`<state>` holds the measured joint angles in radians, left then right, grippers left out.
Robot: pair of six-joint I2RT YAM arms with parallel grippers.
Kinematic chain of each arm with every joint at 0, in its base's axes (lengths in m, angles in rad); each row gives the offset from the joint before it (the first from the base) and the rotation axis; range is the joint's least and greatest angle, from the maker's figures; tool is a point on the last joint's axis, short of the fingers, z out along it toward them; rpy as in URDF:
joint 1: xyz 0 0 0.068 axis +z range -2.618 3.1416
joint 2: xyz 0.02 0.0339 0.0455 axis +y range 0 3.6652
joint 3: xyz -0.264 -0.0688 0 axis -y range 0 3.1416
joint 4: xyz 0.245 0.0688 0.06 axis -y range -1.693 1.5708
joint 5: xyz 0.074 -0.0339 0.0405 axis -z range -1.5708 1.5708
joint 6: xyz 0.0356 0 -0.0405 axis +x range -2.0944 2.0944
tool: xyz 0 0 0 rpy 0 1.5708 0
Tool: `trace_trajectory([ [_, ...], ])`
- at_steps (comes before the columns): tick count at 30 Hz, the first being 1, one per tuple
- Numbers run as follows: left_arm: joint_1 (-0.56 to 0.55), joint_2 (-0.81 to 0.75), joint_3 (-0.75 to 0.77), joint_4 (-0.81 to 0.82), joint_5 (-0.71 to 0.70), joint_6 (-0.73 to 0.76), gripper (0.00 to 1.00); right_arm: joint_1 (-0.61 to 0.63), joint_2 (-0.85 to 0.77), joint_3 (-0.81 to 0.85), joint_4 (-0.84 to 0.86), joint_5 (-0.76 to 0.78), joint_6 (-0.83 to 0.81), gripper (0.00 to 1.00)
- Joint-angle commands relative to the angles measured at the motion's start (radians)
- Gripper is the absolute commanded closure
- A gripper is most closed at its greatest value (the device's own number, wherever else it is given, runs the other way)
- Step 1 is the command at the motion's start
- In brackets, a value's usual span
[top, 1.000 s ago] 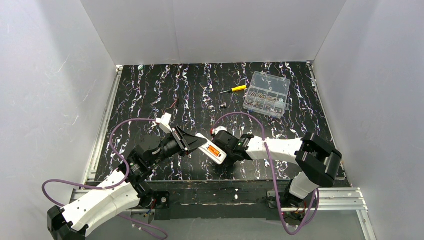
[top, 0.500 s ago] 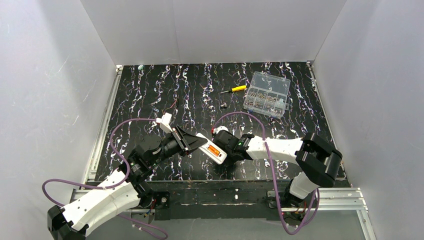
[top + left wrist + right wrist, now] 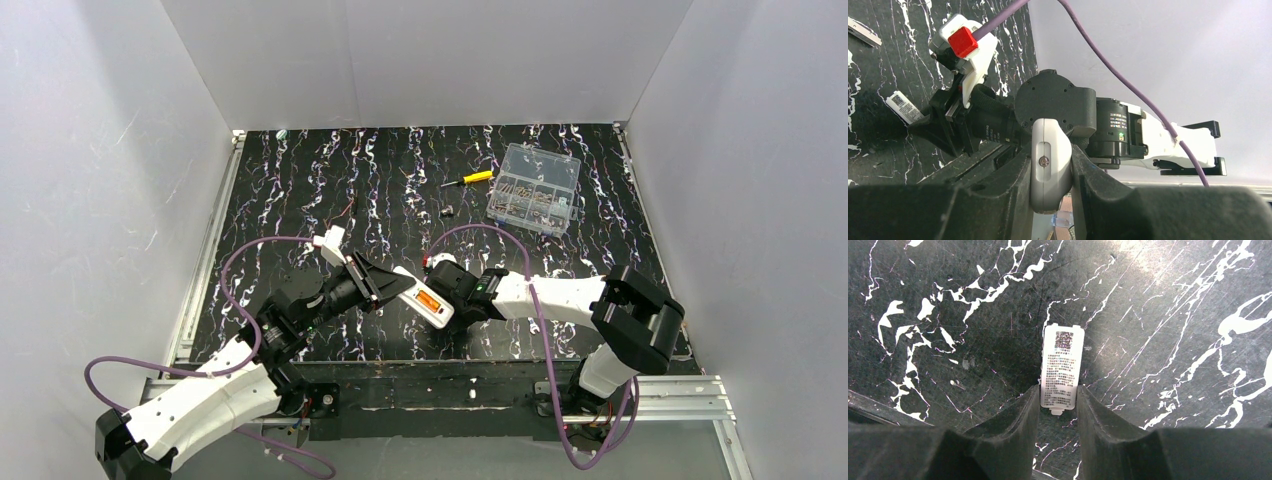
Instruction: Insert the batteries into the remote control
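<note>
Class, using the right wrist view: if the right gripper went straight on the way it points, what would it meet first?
The right gripper points down at the white labelled cover lying flat on the table; its fingers straddle the cover's near end, so probably that first.

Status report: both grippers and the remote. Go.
Left gripper shut on remote control. Right gripper straddles labelled white cover, grip unclear. Orange battery showing in remote's compartment. Nothing blocking.
</note>
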<state>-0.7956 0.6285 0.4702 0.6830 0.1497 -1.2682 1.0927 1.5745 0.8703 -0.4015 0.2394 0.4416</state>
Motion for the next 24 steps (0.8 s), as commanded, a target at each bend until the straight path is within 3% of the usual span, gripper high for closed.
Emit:
trace_trajectory([
  [1,-0.003,-0.004,0.033,0.098,0.017,-0.003,1.0,0.005,0.025,-0.016,-0.081,-0.02,0.008,0.61],
  [16,-0.002,-0.014,0.025,0.089,0.012,0.0,1.0,-0.002,-0.097,-0.012,-0.121,0.049,-0.032,0.69],
  [24,-0.003,-0.003,0.024,0.109,0.017,-0.004,1.0,-0.096,-0.238,-0.004,-0.191,0.039,-0.106,0.74],
])
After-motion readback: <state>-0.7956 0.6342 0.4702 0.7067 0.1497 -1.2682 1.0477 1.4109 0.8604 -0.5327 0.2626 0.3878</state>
